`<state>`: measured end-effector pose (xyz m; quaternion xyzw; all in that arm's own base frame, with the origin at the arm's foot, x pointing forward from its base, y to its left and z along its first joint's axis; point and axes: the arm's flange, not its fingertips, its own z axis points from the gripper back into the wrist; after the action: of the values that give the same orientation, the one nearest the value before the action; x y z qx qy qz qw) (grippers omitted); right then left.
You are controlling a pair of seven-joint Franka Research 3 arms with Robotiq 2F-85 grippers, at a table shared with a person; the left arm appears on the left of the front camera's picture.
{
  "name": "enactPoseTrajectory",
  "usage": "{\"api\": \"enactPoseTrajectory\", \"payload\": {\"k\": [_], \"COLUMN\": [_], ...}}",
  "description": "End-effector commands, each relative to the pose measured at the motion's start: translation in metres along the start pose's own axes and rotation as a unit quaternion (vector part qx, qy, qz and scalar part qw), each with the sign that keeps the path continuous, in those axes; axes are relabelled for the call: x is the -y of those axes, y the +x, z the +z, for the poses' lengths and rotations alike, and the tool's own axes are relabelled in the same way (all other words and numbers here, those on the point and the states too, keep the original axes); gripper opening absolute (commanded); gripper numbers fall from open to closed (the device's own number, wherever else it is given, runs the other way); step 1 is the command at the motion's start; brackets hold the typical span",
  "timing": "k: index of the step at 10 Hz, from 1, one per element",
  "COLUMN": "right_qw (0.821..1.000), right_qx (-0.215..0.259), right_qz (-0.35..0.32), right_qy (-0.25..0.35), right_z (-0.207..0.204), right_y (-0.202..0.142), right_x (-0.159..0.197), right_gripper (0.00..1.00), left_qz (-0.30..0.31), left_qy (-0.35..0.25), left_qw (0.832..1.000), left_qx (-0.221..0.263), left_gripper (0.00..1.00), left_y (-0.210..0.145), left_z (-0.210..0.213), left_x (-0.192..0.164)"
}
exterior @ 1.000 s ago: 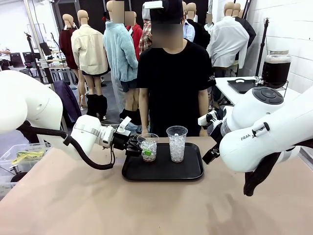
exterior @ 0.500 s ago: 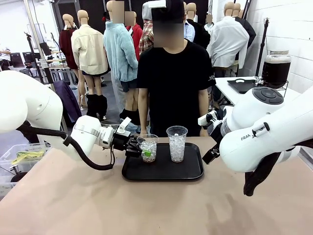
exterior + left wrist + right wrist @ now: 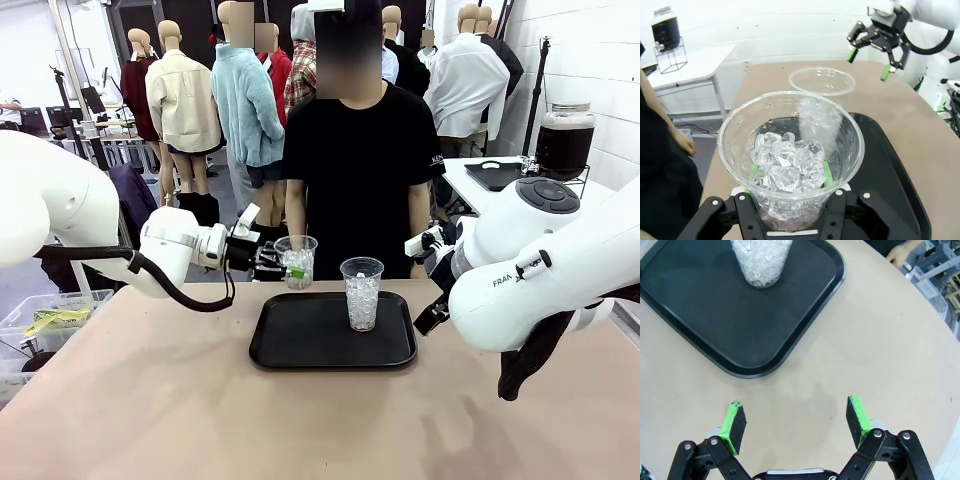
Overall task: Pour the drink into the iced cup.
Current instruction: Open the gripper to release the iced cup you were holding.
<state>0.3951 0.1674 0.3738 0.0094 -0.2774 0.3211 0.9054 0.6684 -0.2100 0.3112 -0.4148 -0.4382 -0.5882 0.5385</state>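
two iced cups stand straight, mouths up: the lifted cup (image 3: 297,250), squeezed in the left gripper (image 3: 293,270) near the tray (image 3: 300,345), and the tray cup (image 3: 361,295). right gripper (image 3: 796,422) gapes wide, empty.

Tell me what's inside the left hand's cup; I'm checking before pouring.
Ice cubes fill the lower half of the cup. The left hand grips its sides above the base, and no drink shows there.

Left arm (image 3: 165,250) reaches in level from its side, left gripper (image 3: 292,268) pinched sideways around an iced cup (image 3: 297,247), holding it off the table. Right arm (image 3: 530,270) is bent near the edge, right gripper (image 3: 796,420) pointing down, jaws spread wide, nothing between them.
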Motion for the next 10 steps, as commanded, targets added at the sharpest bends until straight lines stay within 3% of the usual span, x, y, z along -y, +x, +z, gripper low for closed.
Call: {"api": "enactPoseTrajectory", "payload": {"k": [1,10], "right_qw": [1.0,1.0], "right_qx": [0.0,0.0], "right_qz": [0.0,0.0], "right_qy": [0.0,0.0], "right_z": [0.0,0.0], "right_y": [0.0,0.0], "right_x": [0.0,0.0], "right_gripper": [1.0,1.0], "left_qz": [0.007,0.012], "left_qy": [0.021,0.039], "left_qw": [1.0,0.999], "left_qx": [0.004,0.018], "left_gripper": [0.56,0.56], "left_y": [0.014,0.018], "left_z": [-0.006,0.001], "left_x": [-0.015,-0.022]}}
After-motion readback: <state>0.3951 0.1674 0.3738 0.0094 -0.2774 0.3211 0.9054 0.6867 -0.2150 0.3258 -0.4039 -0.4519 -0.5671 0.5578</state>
